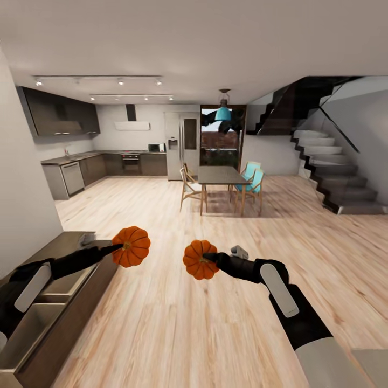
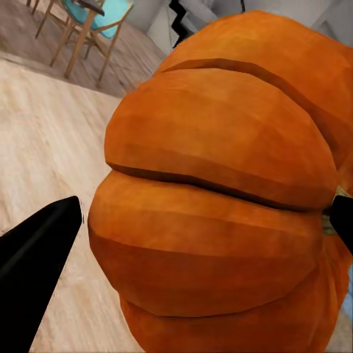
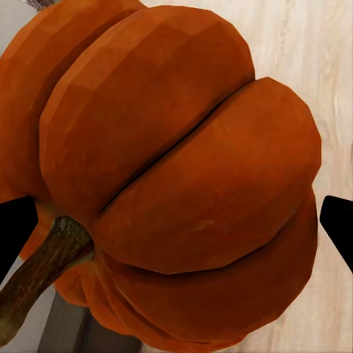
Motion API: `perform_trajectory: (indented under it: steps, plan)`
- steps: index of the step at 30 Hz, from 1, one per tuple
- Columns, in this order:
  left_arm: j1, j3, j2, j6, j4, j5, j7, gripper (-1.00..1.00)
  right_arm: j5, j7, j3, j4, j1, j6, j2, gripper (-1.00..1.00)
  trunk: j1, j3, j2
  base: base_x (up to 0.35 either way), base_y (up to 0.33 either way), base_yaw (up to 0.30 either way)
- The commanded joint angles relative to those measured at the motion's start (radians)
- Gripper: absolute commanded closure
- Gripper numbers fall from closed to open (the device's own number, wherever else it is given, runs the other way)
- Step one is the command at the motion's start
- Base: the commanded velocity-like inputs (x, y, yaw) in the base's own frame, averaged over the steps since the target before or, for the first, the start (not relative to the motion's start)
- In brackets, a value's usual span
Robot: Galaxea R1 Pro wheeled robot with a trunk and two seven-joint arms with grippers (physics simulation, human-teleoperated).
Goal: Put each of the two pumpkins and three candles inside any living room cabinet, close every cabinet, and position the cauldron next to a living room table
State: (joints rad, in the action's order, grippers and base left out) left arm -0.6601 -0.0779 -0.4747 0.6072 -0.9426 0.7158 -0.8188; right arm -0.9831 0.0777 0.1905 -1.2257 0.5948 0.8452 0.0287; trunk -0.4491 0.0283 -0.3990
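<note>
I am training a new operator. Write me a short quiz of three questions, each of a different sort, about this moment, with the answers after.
1. True or false: the left gripper holds a ribbed round orange pumpkin.
2. What does the right gripper hold? A) a tan candle B) a second orange pumpkin C) a black pot
3. Fill in: the long dark brown wooden cabinet stands at the robot's ____ side, with drawers open.

Key: 1 true; 2 B; 3 left.

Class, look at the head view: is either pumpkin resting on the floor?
No. Each pumpkin is held up in the air above the wooden floor, one in the left hand and the other in the right hand.
</note>
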Motion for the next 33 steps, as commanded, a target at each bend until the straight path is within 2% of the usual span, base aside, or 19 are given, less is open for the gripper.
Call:
perform_trajectory:
  steps: [1, 13, 19, 33]
  plan:
    - [-0.001, -0.002, -0.001, 0.009, 0.000, 0.016, 0.000, 1.00, -0.020, 0.008, -0.004, -0.001, 0.000, 0.001, 0.001, 1.00, -0.001, 0.000, -0.001, 0.337, 0.000, 0.122]
    - [-0.001, -0.002, 0.000, 0.009, 0.000, 0.016, 0.000, 1.00, -0.020, 0.006, -0.015, -0.001, 0.000, 0.002, 0.000, 1.00, -0.001, 0.000, -0.001, 0.338, 0.000, 0.022]
    - [-0.001, -0.002, 0.000, 0.009, 0.000, 0.016, 0.000, 1.00, -0.018, -0.035, -0.015, -0.001, 0.000, 0.003, 0.002, 1.00, -0.001, 0.000, -0.001, 0.338, -0.006, 0.001]
    - [-0.001, -0.002, 0.001, 0.009, 0.000, 0.016, -0.001, 1.00, -0.017, -0.044, -0.018, -0.001, 0.000, 0.003, 0.002, 1.00, -0.001, 0.000, -0.001, 0.333, -0.072, 0.000]
